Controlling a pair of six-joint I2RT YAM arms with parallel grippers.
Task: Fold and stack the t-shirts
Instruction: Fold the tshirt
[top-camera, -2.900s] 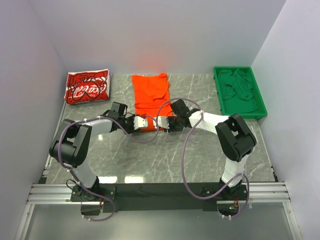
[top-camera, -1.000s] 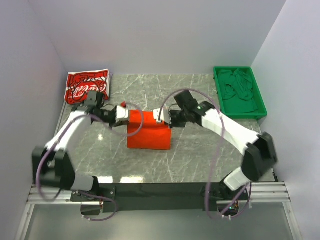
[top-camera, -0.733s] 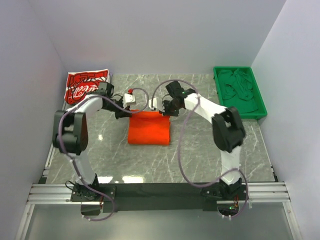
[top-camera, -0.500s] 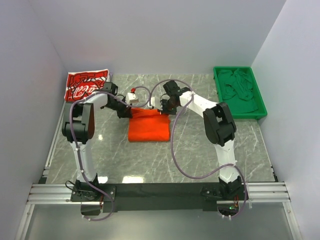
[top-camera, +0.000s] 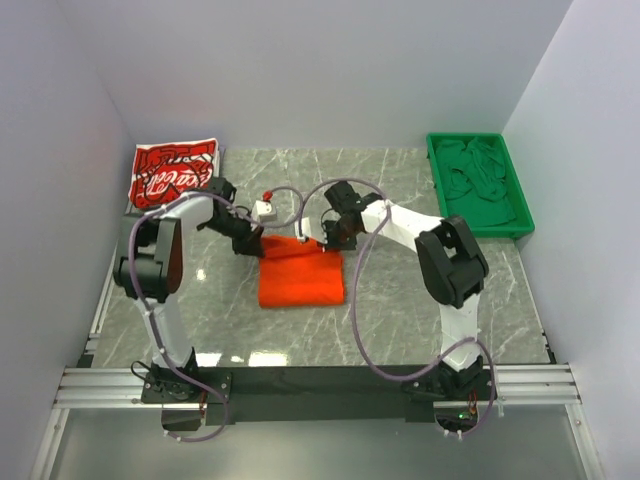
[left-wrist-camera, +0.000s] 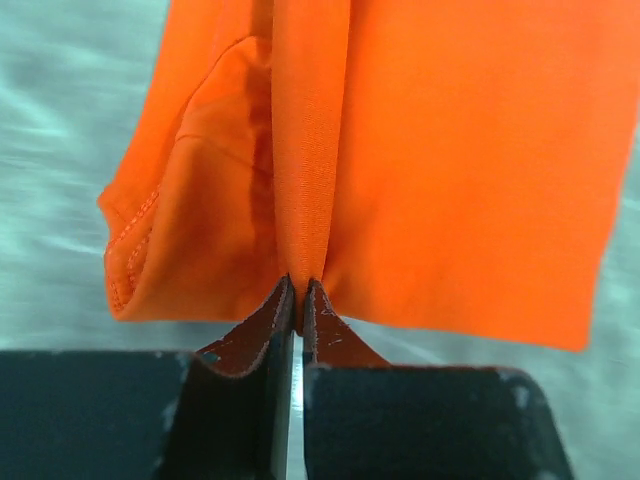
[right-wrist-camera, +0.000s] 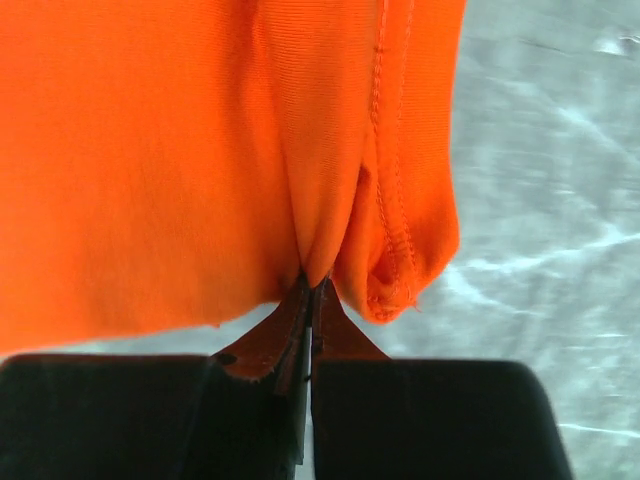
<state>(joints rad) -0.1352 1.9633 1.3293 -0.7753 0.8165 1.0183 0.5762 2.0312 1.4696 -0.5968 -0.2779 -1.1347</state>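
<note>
Orange t-shirt (top-camera: 300, 282), smooth knit folded into a rectangle; my left end effector (left-wrist-camera: 298, 286) and right end effector (right-wrist-camera: 310, 286) each pinch its edge.

- Green plastic tray (top-camera: 436, 180) at the far right corner of the surface, holding crumpled green cloth (top-camera: 478, 180).
- Grey marbled surface (top-camera: 400, 300), with a metal rail (top-camera: 100, 385) along its near edge.

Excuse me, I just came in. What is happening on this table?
An orange t-shirt is being folded on the table. The left gripper and the right gripper each pinch a far corner of it, shut on the cloth. It lies as a compact rectangle. A red printed t-shirt lies folded at the far left, untouched. A green tray holding green cloth sits at the far right.
</note>
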